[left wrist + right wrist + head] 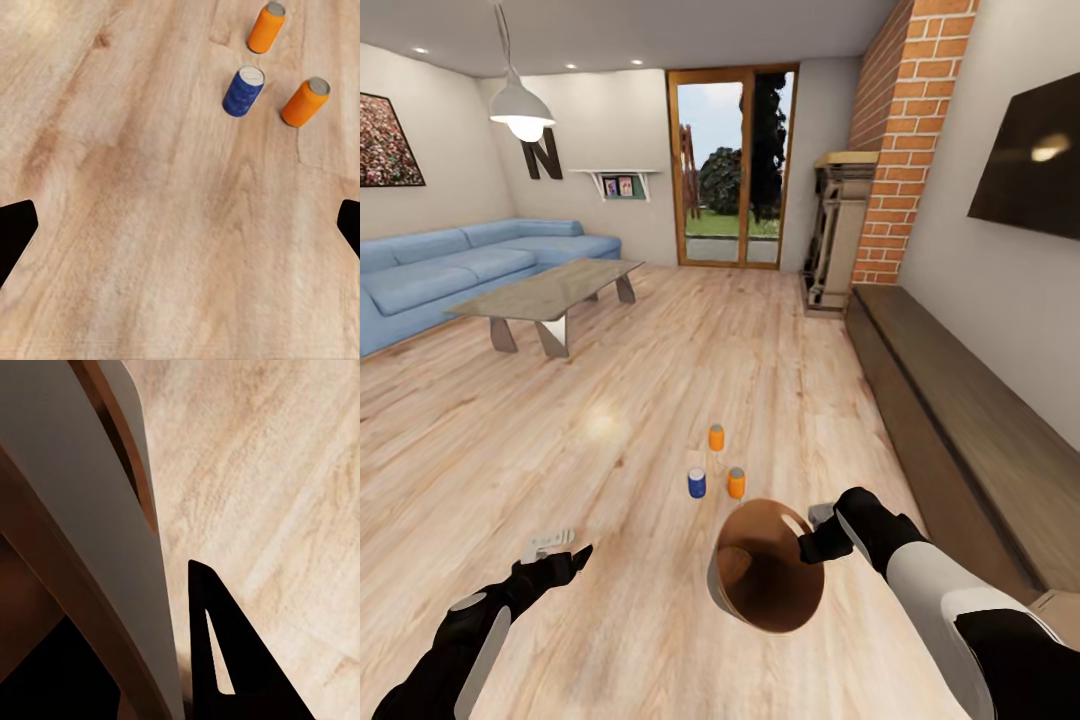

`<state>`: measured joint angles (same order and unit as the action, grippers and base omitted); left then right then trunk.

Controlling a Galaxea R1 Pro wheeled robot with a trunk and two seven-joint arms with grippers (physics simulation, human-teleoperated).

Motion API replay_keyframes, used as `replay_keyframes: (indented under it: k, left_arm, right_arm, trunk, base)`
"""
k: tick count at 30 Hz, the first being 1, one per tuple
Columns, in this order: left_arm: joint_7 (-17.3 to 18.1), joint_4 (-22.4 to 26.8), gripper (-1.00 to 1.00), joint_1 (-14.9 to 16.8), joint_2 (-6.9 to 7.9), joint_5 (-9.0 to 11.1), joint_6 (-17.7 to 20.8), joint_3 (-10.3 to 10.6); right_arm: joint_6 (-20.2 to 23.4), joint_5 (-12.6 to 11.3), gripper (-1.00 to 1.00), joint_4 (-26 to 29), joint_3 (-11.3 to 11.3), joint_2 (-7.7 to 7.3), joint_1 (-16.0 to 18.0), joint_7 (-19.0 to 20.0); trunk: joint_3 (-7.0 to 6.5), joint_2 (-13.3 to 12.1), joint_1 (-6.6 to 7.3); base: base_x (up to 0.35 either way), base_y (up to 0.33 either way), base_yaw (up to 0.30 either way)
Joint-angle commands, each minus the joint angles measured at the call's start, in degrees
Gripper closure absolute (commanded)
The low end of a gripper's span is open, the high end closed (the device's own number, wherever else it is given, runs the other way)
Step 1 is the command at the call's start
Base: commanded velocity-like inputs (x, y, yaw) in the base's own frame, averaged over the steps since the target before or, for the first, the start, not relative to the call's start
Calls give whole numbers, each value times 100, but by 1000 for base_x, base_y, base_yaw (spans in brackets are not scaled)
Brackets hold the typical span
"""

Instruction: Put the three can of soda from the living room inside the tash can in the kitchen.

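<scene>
Cans [716, 437] stood close together on the floor [660, 380] ahead, likely light, stiff, slick, best pinched mid-body by the wide left gripper [555, 553], while the right gripper [812, 545] clamped the bin [768, 585] rim.

I see a light wood plank floor [660, 400] carrying everything. Three soda cans stand upright on it in a small triangle, near one another but apart: one orange can [716, 437] farthest from me, a dark blue can [697, 484] and a second orange can [736, 483] side by side nearer me.
</scene>
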<state>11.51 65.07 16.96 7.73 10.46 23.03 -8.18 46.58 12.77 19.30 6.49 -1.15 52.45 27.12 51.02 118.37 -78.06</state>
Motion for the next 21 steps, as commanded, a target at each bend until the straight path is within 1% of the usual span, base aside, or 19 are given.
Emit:
replay_keyframes:
  k: [1, 6, 12, 16, 21]
  left_arm:
    - [0, 1, -100, 0, 0, 0, 0, 0]
    - [0, 0, -100, 0, 0, 0, 0, 2]
    - [-2, -3, -100, 0, 0, 0, 0, 4]
    - [-6, -3, -100, 0, 0, 0, 0, 7]
    - [-12, -3, -100, 0, 0, 0, 0, 9]
  right_arm:
    - [27, -127, 100, 1, -25, 1, 2, 5]
    - [27, -126, 100, 3, -25, -2, 2, 4]
    - [27, -126, 100, 3, -25, -1, 2, 4]
    - [27, -126, 100, 3, -25, 0, 1, 4]
    - [27, -126, 100, 3, -25, 0, 2, 4]
  trunk:
    - [-1, 0, 0]
    - [-19, 0, 0]
    - [-54, 0, 0]
    - [-78, 0, 0]
    - [-109, 0, 0]
  base:
    - [254, 145, -13]
    - [250, 121, -119]
    - [248, 32, -191]
    - [248, -34, -201]
    - [247, -98, -199]
